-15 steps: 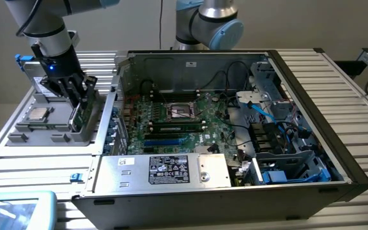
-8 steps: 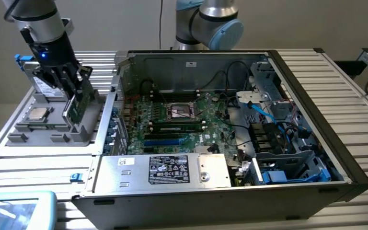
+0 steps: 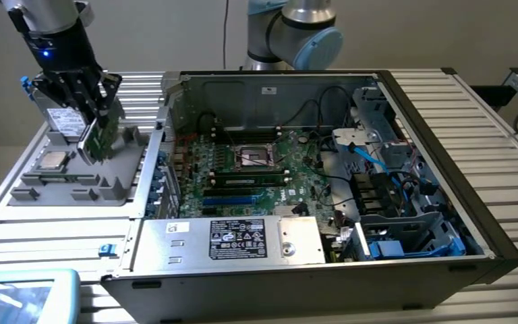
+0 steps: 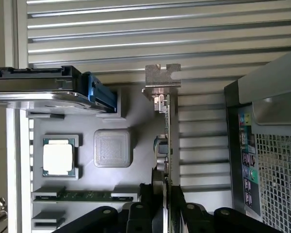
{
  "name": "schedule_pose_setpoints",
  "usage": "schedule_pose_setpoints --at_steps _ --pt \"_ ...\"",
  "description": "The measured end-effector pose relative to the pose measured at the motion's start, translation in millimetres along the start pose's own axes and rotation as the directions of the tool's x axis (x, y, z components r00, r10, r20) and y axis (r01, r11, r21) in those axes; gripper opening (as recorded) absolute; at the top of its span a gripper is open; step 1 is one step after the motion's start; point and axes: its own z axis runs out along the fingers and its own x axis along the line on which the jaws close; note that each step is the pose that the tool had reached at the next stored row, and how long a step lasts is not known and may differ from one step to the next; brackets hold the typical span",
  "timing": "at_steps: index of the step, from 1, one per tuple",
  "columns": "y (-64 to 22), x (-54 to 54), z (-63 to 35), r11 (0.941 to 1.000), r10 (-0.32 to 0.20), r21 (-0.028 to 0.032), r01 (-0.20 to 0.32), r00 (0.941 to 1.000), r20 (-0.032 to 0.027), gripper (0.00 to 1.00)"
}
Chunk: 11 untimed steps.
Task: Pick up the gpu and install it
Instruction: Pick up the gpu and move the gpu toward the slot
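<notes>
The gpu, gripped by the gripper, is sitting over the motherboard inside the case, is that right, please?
Not quite: the gripper holds the gpu at the grey parts tray, outside the case on the exterior view's left, not over the motherboard. The exterior view shows this.

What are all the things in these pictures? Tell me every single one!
table: one, silver slats, under everything
computer case: one, grey and black, open, mid-table
motherboard: one, green, inside the case
labelled metal box: one, silver, at the case's edge nearest the exterior camera
tray: one, grey, on the table, exterior view's left of the case
processor chip: one, silver, in a tray pocket
drive box: one, silver, labelled, standing on the tray
memory stick: one, dark green, lying in the tray
gpu: one, green with silver end bracket, gripped on edge at the tray
robot arm: one, grey and light blue, behind the case
hand: one, black, closed on the gpu
</notes>
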Motion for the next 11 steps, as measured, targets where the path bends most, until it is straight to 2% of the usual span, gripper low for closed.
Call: schedule_pose_setpoints --at_steps 11 --pt "2.1 3.1 -50.2 1.0000 0.000 0.0001 0.000 1.0000 -0.0002 0.27"
